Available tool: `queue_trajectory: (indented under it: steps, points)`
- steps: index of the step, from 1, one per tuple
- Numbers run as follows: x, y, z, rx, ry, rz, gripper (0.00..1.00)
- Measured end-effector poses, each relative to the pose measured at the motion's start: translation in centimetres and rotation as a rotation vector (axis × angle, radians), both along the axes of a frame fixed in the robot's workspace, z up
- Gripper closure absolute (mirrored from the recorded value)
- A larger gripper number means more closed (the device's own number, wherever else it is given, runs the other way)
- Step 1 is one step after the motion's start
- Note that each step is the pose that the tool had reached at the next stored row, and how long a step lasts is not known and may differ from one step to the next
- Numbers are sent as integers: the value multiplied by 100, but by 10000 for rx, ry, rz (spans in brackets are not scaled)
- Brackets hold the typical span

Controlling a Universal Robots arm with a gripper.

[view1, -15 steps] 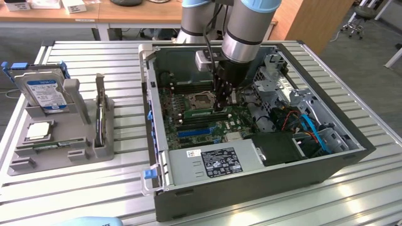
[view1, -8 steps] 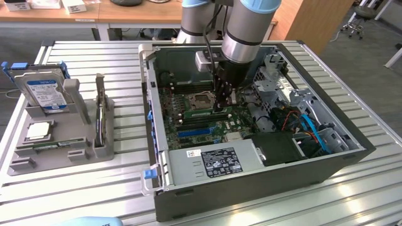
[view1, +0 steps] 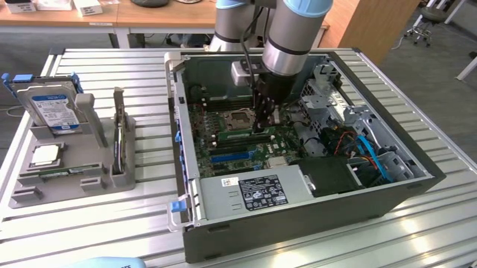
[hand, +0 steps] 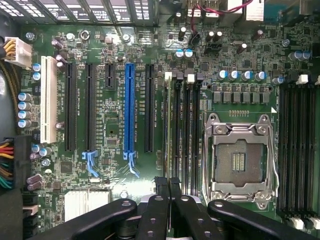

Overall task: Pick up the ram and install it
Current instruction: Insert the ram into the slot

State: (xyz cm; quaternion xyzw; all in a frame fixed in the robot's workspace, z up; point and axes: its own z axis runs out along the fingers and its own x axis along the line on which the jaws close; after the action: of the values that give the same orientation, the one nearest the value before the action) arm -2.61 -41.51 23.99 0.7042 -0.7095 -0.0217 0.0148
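One arm [view1: 287, 50] over open computer case [view1: 313, 229] | fingers [hand: 160, 205] pinched nearly together, seemingly on thin green ram [view1: 238, 135] standing edge-on at their tips | memory slots [hand: 184, 125] directly beneath fingers | risk: ram off-line with slot, so pressing could bend it or chip the slot

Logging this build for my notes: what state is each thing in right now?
computer case: side open, motherboard exposed
processor socket: empty
gripper: shut, low over the memory slots
ram: at the slots by the gripper; seating unclear
hard drive: upright in the tray
processor chip: flat in the tray
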Motion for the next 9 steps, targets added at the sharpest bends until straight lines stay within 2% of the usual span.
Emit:
queue_trajectory:
  steps: [9]
  points:
    - [0,13,-15,0,0,0,88]
